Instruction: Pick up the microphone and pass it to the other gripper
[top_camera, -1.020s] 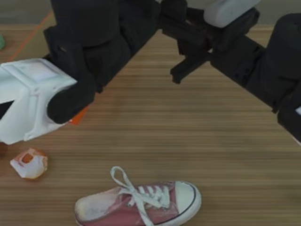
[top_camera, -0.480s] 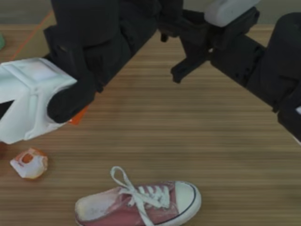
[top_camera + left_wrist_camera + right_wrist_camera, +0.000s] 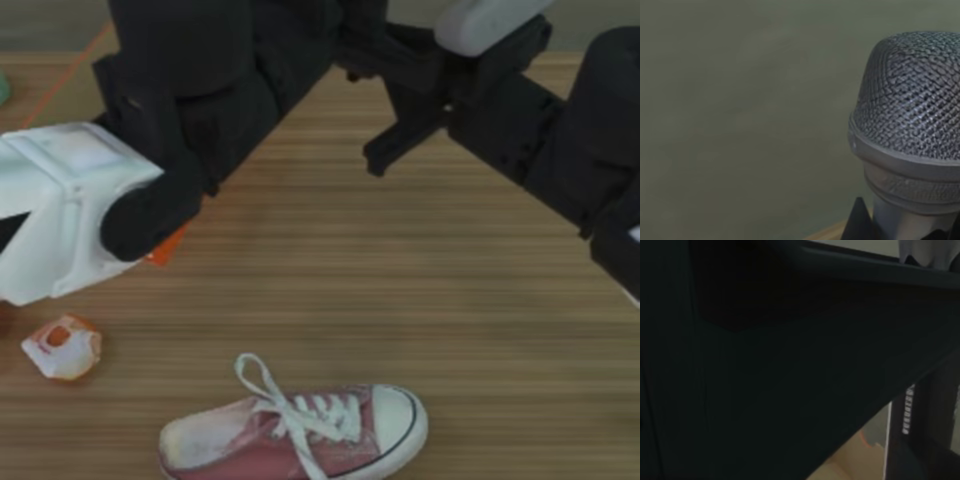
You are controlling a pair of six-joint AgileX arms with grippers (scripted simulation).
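Note:
The microphone (image 3: 912,100) fills the left wrist view, its silver mesh head standing above a slim handle. My left gripper (image 3: 907,232) is shut on that handle, one dark fingertip (image 3: 860,225) beside it. From above, the bulky left arm (image 3: 190,100) is raised over the table's back left and hides the microphone. My right gripper (image 3: 360,110) reaches in from the right at the back centre. It is open, its fingers (image 3: 400,135) spread close to the left arm's end. The right wrist view is dark.
A red-pink sneaker (image 3: 300,435) with white laces lies at the front centre. A crumpled orange-and-white object (image 3: 63,347) sits front left. A small orange piece (image 3: 165,250) shows under the left arm's white casing (image 3: 60,210). Bare wooden table (image 3: 450,300) spans the middle and right.
The right gripper's far finger has shifted slightly beside the left arm's end. The left arm and the things on the table have not moved.

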